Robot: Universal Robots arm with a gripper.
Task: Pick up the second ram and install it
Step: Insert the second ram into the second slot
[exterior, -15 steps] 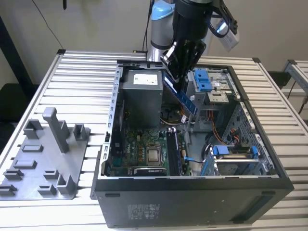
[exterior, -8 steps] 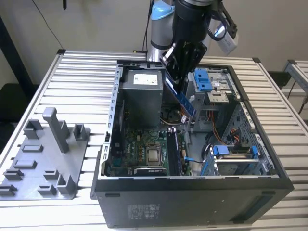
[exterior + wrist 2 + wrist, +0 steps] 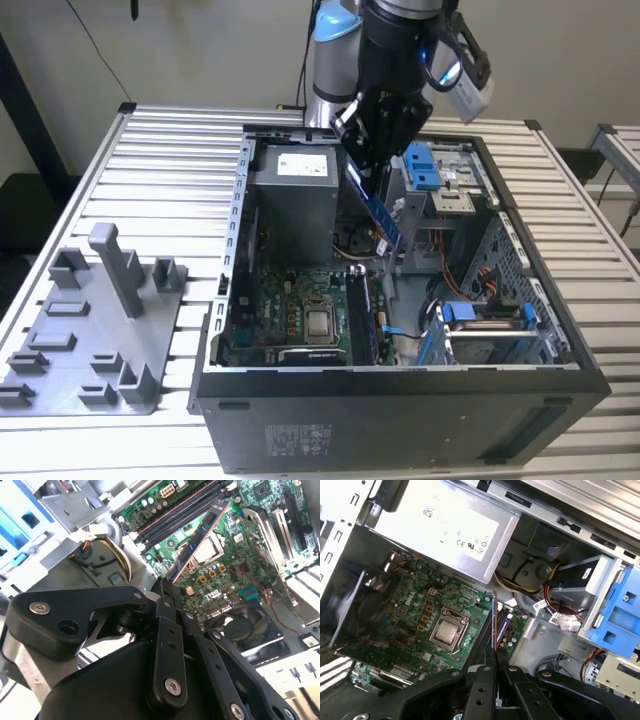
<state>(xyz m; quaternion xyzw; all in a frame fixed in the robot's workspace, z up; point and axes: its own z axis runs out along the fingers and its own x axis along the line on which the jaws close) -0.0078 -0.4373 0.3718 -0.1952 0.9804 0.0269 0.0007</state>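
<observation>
My gripper [image 3: 366, 165] hangs over the open computer case [image 3: 400, 400], shut on the second ram [image 3: 381, 220], a long dark blue stick that slants down from the fingers. The stick's lower end hovers above the motherboard [image 3: 290, 310], apart from it. In the second wrist view the ram [image 3: 198, 536] runs out from the gripper [image 3: 167, 594] toward the black memory slots [image 3: 175, 514]. The first wrist view has the ram [image 3: 494, 625] edge-on above the slots [image 3: 481, 647], beside the processor socket [image 3: 448, 632], with the gripper [image 3: 497, 668] clamped on its near end.
A grey power supply [image 3: 295, 195] stands just at the exterior view's left of the ram. Blue drive brackets [image 3: 424, 165] and cables [image 3: 450, 280] fill the case's other side. A grey plastic tray [image 3: 70, 345] with an upright post [image 3: 117, 268] sits on the slatted table.
</observation>
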